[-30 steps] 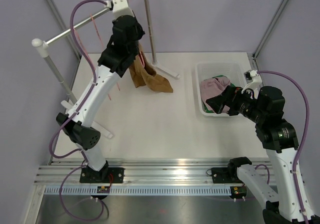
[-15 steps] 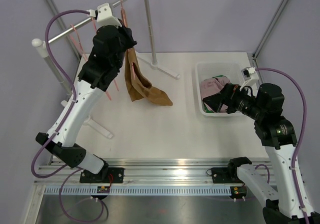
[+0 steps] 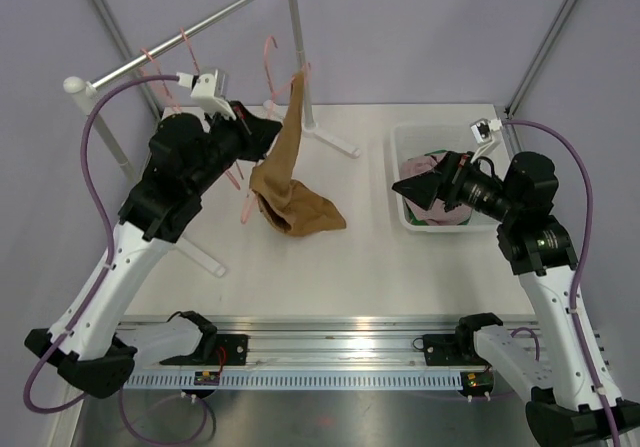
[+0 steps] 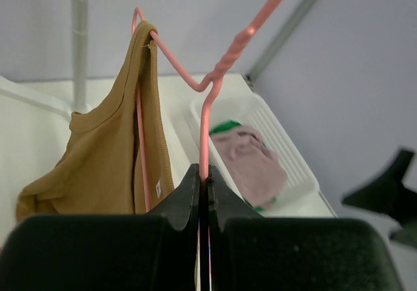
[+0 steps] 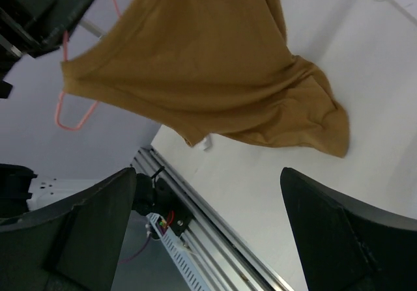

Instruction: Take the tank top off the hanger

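Tank top (image 3: 285, 182), tan one, is only half on the hanger (image 4: 207, 96). One strap is hooked over the tip of one of the pink wire's shoulders. From there the fabric drops in a long drape, and the bottom end is bunched up on the table (image 3: 380, 267), roughly mid-surface and a bit toward the far edge. The side tag shows from my left wrist view.

My left gripper (image 4: 202, 174) is clamped all the way down on the hanger's neck, right under the twisted bit of wire, holding it up over the table's far-left area. Nothing but that wire is between the jaws, and the fabric hangs just beside them. Can't tell whether the hook touches the rack (image 3: 200, 29).

My right gripper (image 3: 412, 189) is spread as wide as it goes, with nothing in it. It's hovering over the near-left part of the bin (image 3: 400, 142) and pointed at the shirt, well apart from it. From that wrist the shirt fills the view between the two fingers, pink wire peeking out on its left.

The bin is white and sits by the far-right corner of the table, with a pink garment (image 4: 247, 161) and something green (image 4: 225, 127) inside. Two spare hangers (image 3: 185, 42) hang on the rack along the left side.
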You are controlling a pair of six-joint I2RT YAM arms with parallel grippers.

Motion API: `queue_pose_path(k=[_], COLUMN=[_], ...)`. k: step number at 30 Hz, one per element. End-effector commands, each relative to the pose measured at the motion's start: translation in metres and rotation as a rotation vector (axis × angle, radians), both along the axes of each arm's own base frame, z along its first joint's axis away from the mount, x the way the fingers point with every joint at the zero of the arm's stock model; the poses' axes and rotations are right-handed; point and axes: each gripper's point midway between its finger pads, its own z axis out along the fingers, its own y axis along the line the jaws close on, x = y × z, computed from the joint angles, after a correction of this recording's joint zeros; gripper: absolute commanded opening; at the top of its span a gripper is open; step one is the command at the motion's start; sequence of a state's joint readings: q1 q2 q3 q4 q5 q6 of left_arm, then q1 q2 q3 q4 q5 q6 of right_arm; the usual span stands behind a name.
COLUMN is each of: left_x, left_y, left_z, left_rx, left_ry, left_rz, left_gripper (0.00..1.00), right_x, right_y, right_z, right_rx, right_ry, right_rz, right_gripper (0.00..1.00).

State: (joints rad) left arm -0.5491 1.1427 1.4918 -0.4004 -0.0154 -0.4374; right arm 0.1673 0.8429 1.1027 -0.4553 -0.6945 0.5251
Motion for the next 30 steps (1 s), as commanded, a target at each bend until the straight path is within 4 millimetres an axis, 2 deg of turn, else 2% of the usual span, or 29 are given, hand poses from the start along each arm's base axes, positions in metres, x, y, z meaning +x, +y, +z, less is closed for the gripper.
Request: queue_pose_path(k=[1,2,3,4,5,6,7,8,10,11,12,13,14,17,23,25,26,27,29,30], left_x=[-0.051,-0.061,-0.068,-0.08,-0.091,-0.095,-0.108,-0.112,-0.127,-0.129,-0.13,-0.136,-0.136,-0.141,-0.148,-0.15,-0.15,-0.149,-0.144,-0.144], left_y=[-0.025,-0.035,-0.039,-0.039,-0.044,-0.048,-0.049,-0.052,-0.053,-0.052,-0.052,-0.05,-0.048,-0.047,-0.049,-0.051,-0.052,-0.051,-0.047,-0.046], left_z=[0.008,-0.008,-0.014,-0.008,-0.01,-0.028,-0.021,-0.035,-0.03,-0.032,-0.041,-0.037,-0.04,-0.045,-0.056,-0.057,-0.06,-0.061,-0.065,-0.067], left_rx=[-0.111,-0.112,-0.125,-0.169,-0.185,-0.19,-0.234,-0.24,-0.3,-0.314,-0.331,-0.351,-0.358,-0.369,-0.364,-0.366,-0.361,-0.355,-0.345,-0.333], left_ry=[-0.036,-0.009,0.004,-0.007,-0.001,0.037,0.029,0.056,0.052,0.059,0.093,0.08,0.086,0.107,0.14,0.146,0.149,0.152,0.155,0.159], left_rz=[-0.245,-0.313,-0.346,-0.376,-0.426,-0.447,-0.475,-0.486,-0.519,-0.515,-0.504,-0.507,-0.492,-0.498,-0.508,-0.517,-0.516,-0.507,-0.471,-0.46], left_gripper=[0.0,0.0,0.0,0.0,0.0,0.0,0.0,0.0,0.0,0.0,0.0,0.0,0.0,0.0,0.0,0.0,0.0,0.0,0.0,0.0], right_x=[0.006,0.009,0.015,0.016,0.017,0.02,0.019,0.024,0.031,0.031,0.034,0.04,0.039,0.048,0.072,0.077,0.081,0.083,0.084,0.085], right_y=[0.02,0.023,0.027,0.035,0.041,0.048,0.063,0.071,0.082,0.093,0.096,0.097,0.106,0.113,0.106,0.105,0.105,0.105,0.105,0.104], right_z=[0.032,0.036,0.034,0.035,0.038,0.035,0.036,0.03,0.027,0.021,0.018,0.016,0.01,-0.001,-0.016,-0.016,-0.018,-0.019,-0.022,-0.024], right_rx=[0.12,0.125,0.122,0.114,0.109,0.095,0.076,0.061,0.039,0.028,0.022,0.012,-0.002,-0.051,-0.144,-0.159,-0.168,-0.179,-0.192,-0.198], right_ry=[-0.064,-0.087,-0.08,-0.096,-0.109,-0.113,-0.132,-0.126,-0.142,-0.134,-0.133,-0.141,-0.134,-0.142,-0.149,-0.156,-0.153,-0.156,-0.156,-0.157], right_rz=[0.118,0.121,0.122,0.12,0.123,0.125,0.127,0.124,0.088,0.1,0.087,0.054,0.066,0.03,-0.093,-0.11,-0.119,-0.126,-0.127,-0.129], right_gripper=[1.0,1.0,1.0,0.99,0.99,1.0,0.99,0.99,0.97,0.95,0.93,0.89,0.87,0.8,0.78,0.7,0.63,0.5,0.43,0.3])
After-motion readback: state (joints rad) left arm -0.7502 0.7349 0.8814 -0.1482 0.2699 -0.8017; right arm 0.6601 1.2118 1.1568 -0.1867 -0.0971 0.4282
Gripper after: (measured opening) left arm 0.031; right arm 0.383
